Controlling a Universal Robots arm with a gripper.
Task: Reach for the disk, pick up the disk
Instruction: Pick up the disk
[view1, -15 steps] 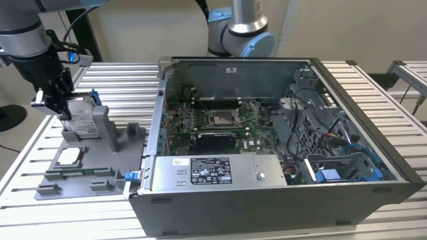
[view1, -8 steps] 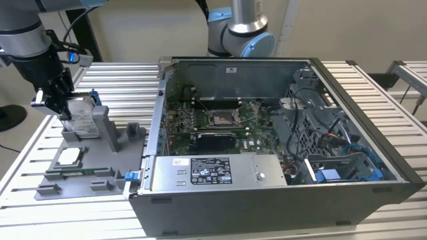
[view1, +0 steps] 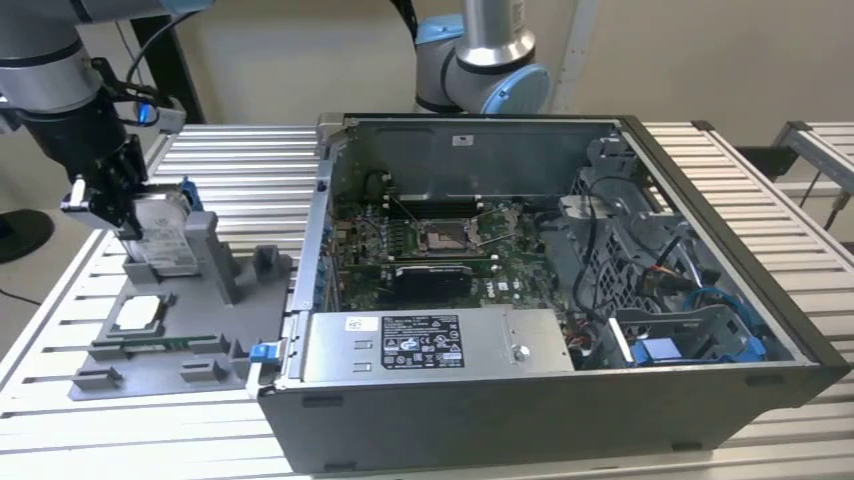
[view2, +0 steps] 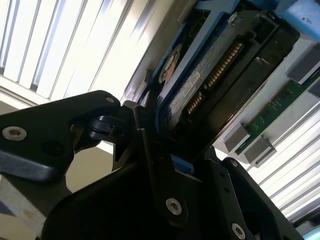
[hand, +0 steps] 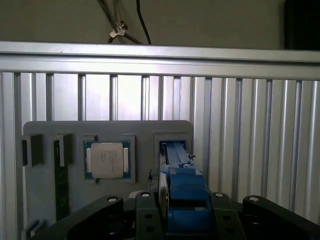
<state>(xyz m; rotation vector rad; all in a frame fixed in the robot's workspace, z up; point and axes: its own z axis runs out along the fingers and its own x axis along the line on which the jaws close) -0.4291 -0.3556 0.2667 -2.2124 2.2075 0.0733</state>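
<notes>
Gripper (view1: 134, 228) closed narrowly from above across blue frame (hand: 182, 187) of disk (view1: 163, 238), disk standing on edge in upright slot of grey fixture (view1: 200, 345) at exterior view's left of open computer case (view1: 534, 410), both flat sides thus exposed to fingers (view2: 155, 165) for clamping.

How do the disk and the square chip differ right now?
The disk stands on edge in its slot; the chip lies flat in a recess. The disk wears a blue frame; the chip has none. The gripper clasps the disk, not the chip. Both sit on the grey fixture.
</notes>
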